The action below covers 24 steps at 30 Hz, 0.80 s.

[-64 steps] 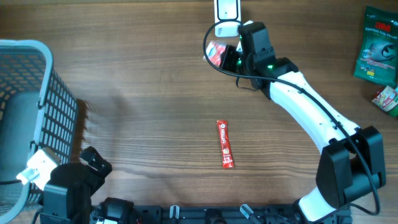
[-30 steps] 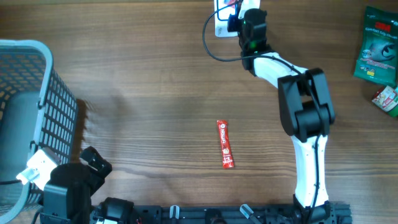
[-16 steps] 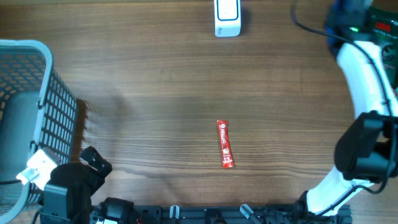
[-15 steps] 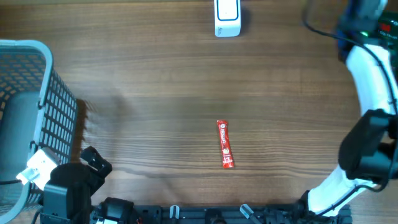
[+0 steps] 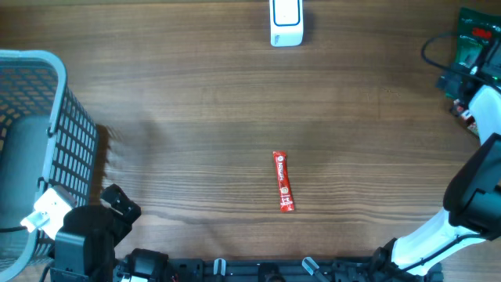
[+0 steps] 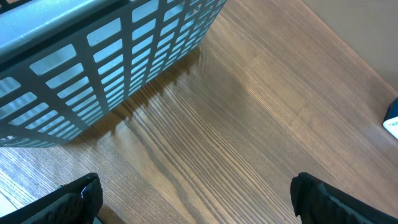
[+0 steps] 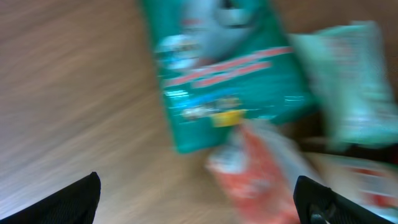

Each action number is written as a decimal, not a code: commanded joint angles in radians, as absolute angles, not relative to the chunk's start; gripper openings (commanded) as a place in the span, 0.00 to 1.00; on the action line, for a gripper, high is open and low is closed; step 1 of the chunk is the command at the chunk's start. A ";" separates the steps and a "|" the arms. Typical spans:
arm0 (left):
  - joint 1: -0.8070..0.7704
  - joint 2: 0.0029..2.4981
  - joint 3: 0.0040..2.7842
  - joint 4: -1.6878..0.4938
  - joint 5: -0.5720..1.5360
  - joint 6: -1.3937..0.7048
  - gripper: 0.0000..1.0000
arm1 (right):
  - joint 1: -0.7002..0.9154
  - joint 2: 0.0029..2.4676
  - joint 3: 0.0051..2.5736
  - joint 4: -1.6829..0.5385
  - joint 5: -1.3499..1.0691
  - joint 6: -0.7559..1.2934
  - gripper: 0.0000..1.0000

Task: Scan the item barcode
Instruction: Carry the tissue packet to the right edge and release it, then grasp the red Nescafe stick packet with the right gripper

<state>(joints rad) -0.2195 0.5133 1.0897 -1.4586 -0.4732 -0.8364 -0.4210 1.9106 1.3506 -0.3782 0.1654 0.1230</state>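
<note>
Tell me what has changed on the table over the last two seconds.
The right arm swung away from the scanner to the far right corner, over the green pack. The right gripper opened there, and the red-and-white packet it carried now seems loose beneath it, though the view is blurred. The red sachet, basket and left gripper, open, stayed put.

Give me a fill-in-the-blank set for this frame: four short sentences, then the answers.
The stick sachet mid-table is ___ in colour. The mesh basket sits on the robot's ___ side. The big packet in the right wrist view is ___. The left hand is ___, holding nothing.
Missing words: red; left; green; open.
</note>
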 commanded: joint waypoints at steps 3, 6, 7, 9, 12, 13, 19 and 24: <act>-0.212 0.509 1.096 -1.456 -0.476 -0.846 1.00 | -0.255 1.748 1.351 -0.510 -0.287 0.263 1.00; -0.212 0.509 1.096 -1.456 -0.476 -0.846 1.00 | -0.152 1.725 1.349 -0.680 -0.523 0.290 1.00; -0.212 0.509 1.096 -1.456 -0.476 -0.846 1.00 | -0.119 1.728 1.343 -0.720 -0.533 0.290 1.00; -0.212 0.509 1.096 -1.456 -0.476 -0.846 1.00 | -0.027 1.728 1.303 -0.780 -0.521 0.291 1.00; -0.212 0.509 1.096 -1.456 -0.476 -0.846 1.00 | 0.129 1.729 1.193 -0.801 -0.521 0.292 1.00; -0.212 0.509 1.096 -1.456 -0.476 -0.846 1.00 | 0.186 1.729 1.147 -0.805 -0.521 0.291 1.00; -0.212 0.509 1.096 -1.456 -0.476 -0.846 1.00 | 0.459 1.729 0.958 -0.703 -0.395 0.356 0.83; -0.212 0.509 1.096 -1.456 -0.476 -0.846 1.00 | 0.636 1.730 0.873 -0.611 -0.014 0.583 0.72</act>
<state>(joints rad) -0.2195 0.5129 1.0897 -1.4586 -0.4736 -0.8364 0.5793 1.7184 0.9222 -0.6327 -0.2413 0.4549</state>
